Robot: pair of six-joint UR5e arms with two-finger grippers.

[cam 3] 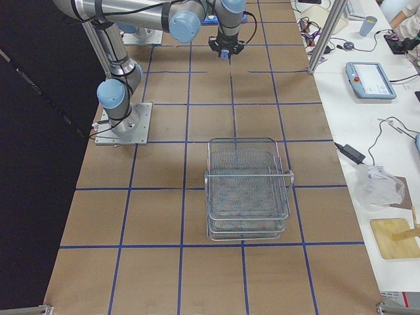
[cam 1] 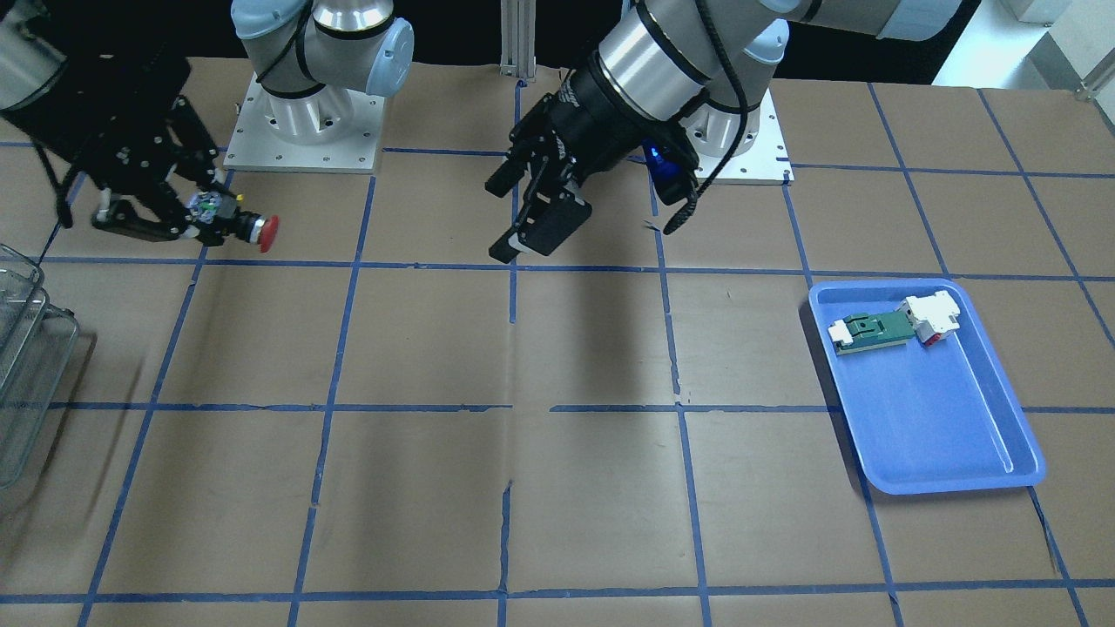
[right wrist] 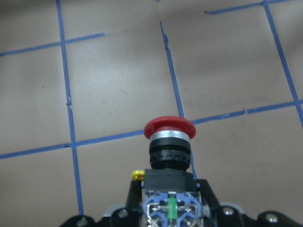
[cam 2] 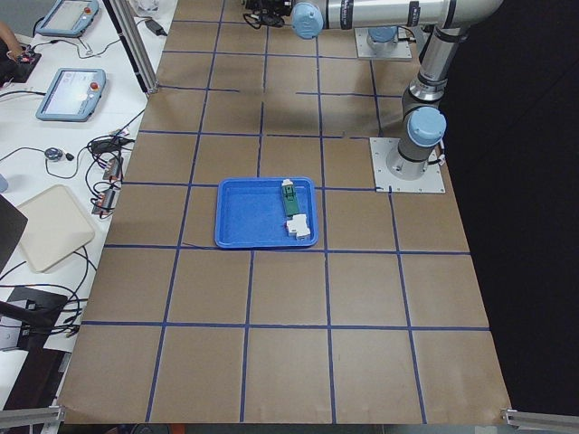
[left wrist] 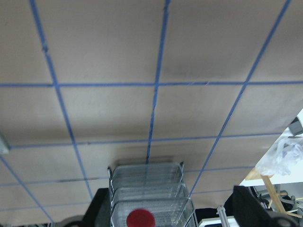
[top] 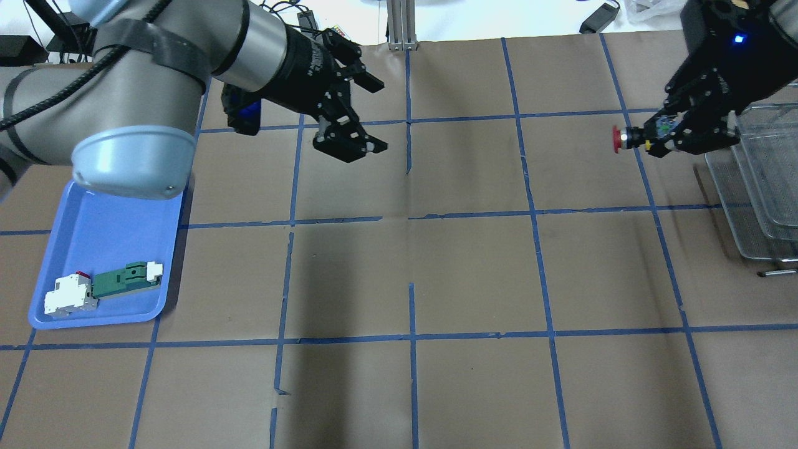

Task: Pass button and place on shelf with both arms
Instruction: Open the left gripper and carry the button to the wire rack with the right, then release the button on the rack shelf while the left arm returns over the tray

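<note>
Placing step, I judge: at the overhead view's right edge, the right claw [top: 670,134] grips the button [top: 628,138] near the shelf [top: 767,187]. The left claw [top: 368,115] gapes empty, upper middle. Next: carry it over a tier, then release.

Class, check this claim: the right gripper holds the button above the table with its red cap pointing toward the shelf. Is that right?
Not quite. The right gripper does hold the button above the table, but its red cap points away from the shelf, toward the open left gripper. The overhead exterior view shows it.
</note>
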